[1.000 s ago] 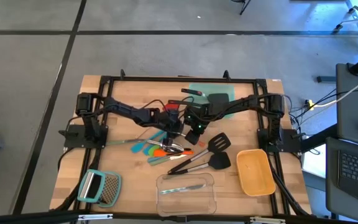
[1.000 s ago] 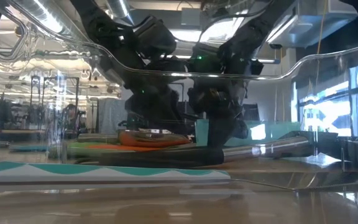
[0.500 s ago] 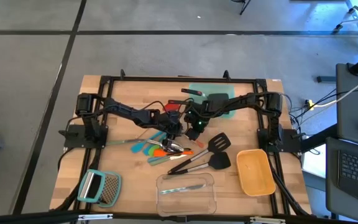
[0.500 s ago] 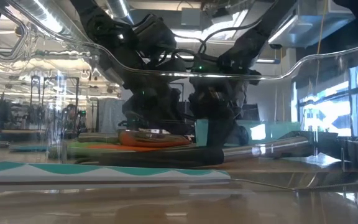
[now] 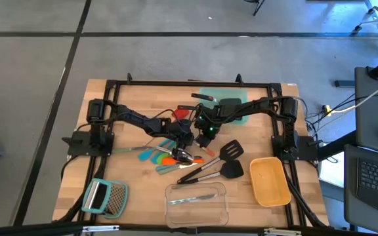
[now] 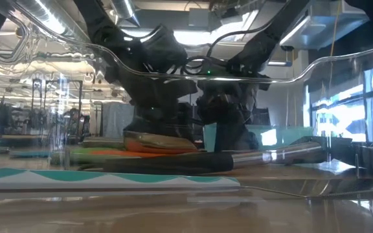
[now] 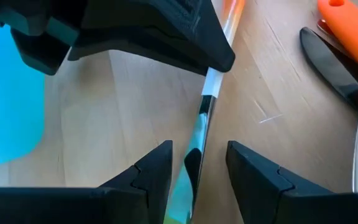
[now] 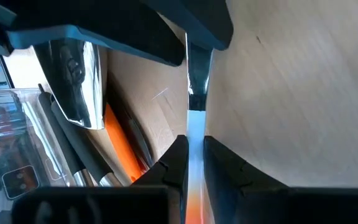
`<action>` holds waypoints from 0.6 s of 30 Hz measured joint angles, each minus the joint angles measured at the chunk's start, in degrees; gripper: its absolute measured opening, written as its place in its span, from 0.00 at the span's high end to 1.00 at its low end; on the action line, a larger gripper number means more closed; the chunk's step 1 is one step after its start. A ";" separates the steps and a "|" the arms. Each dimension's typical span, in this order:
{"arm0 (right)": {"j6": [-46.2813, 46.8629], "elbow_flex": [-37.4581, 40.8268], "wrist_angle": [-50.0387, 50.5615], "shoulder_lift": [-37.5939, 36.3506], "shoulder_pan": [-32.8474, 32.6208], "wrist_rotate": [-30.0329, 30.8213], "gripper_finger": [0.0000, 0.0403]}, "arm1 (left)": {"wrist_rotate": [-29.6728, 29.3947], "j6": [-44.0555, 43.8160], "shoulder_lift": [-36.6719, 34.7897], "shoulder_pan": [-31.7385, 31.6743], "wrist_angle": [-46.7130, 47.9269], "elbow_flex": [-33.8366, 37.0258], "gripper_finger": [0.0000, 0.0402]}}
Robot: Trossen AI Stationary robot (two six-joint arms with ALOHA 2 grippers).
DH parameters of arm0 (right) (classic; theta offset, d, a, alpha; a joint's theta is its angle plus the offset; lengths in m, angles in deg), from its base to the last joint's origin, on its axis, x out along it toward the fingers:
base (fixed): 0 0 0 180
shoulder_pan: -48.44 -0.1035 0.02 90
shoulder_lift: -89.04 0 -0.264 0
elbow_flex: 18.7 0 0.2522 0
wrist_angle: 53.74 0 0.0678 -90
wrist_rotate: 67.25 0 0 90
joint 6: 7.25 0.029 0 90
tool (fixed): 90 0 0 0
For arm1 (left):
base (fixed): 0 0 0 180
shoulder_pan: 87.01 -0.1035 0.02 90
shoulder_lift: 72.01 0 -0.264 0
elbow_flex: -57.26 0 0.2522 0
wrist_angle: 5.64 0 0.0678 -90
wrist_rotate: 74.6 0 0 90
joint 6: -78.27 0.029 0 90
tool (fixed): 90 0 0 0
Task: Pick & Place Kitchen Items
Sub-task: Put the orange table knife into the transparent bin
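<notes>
Mostly leaving utensil pile point(image 5: 172, 156) unsorted, seeing just one piece point(image 5: 195, 197) in clear container point(image 5: 223, 208), pinching slim tool point(image 8: 196, 121) in narrowed right gripper point(image 8: 194, 144), straddling it with half-spread left gripper point(image 7: 199, 152).

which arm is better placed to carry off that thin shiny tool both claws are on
Right, probably. The right claw is shut on the thin shiny tool, while the left claw only straddles it with gaps either side. The yellow bin also sits on the right arm's side of the table.
</notes>
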 joint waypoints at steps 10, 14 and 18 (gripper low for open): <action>-0.51 -0.10 -0.59 -0.11 -0.02 -0.29 0.90 | 1.39 -0.16 0.20 -2.04 1.00 -0.05 0.89; -1.27 -0.12 -0.91 -0.22 0.04 0.07 0.90 | 0.43 -0.26 0.20 -2.25 1.57 0.01 0.98; -3.61 -0.12 -1.18 -0.63 0.07 0.67 0.90 | -0.48 -0.69 0.11 -2.15 1.94 0.01 0.98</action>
